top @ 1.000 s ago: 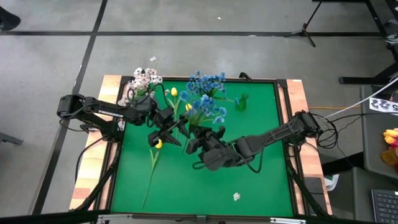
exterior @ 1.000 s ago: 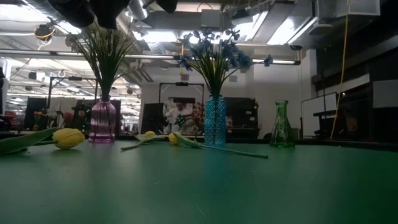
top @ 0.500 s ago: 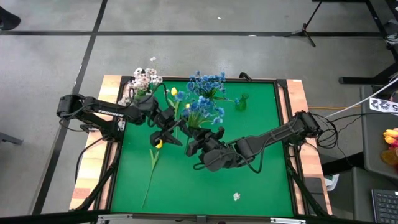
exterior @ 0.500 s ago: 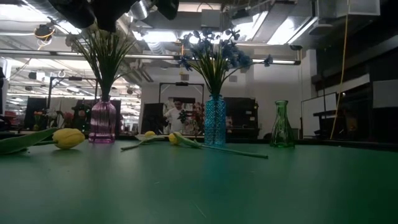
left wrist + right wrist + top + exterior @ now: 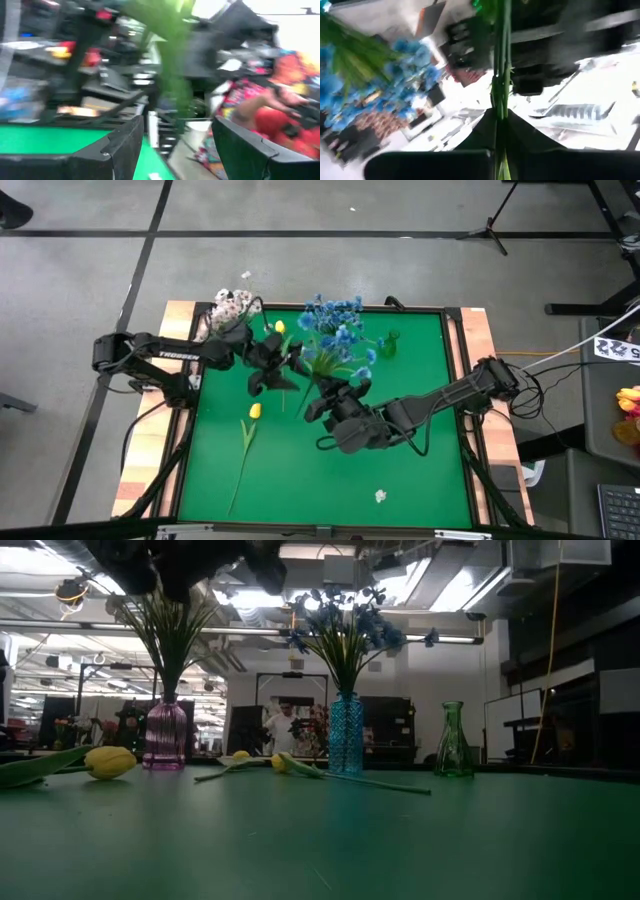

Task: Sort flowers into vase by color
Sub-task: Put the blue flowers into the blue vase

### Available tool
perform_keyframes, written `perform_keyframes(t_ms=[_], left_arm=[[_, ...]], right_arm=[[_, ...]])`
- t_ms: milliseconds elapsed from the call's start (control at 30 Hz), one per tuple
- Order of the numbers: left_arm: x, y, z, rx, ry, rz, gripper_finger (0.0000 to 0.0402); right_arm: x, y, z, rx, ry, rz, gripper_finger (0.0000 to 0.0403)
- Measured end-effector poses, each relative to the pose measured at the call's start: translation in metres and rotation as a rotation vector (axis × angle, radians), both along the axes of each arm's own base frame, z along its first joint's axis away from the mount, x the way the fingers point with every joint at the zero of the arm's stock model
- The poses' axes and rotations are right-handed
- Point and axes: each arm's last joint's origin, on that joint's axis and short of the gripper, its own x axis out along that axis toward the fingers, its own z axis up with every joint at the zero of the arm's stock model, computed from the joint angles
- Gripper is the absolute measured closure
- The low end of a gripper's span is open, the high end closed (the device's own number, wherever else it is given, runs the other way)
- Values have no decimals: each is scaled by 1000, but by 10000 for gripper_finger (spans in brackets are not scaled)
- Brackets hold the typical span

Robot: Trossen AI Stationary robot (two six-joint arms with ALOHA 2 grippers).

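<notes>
Counter [image 5: 400, 470]: flat green mat in a dark frame w/ pale wood edging.
Left gripper [image 5: 272, 370]: dark, over the back-left of the counter near the pink vase; fingers [image 5: 120, 150] spread, nothing between them. A blurred green stalk shows just past them in the left wrist view.
Right gripper [image 5: 322, 395]: dark, mid-counter beside the blue blooms; fingers pressed together, pinching a thin green stem [image 5: 501, 65] that runs straight out from the tips in the right wrist view.
Pink vase [image 5: 165, 733]: ribbed glass, bulbous w/ narrow neck; holds thin green stalks fanning out. High view shows their white sprays [image 5: 228, 308], cut off in the low view.
Blue vase [image 5: 345, 734]: textured glass cylinder, holds blue clustered blooms [image 5: 335, 330] on fanned green stalks.
Green vase [image 5: 453, 741]: smooth clear-green glass, flared base, slim neck, no stems in it; back-right of the counter.
Yellow tulip [image 5: 254, 411]: smooth oval bud on a long stalk w/ flat leaf, lying left of centre.
More yellow buds [image 5: 278, 762]: 2 lying by the blue vase's foot, seen in the low view.
White scrap [image 5: 380, 496]: small, near the front edge, high view only.
Person [image 5: 283, 727]: far back in the room, low view only.
</notes>
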Motion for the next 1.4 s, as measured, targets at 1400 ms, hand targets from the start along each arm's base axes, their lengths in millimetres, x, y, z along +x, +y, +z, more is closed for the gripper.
perform_keyframes(t_ms=[1400], left_arm=[[7, -28, 2, 7, -51, -7, 167]], right_arm=[[10, -7, 4, 168, -28, 240, 386]])
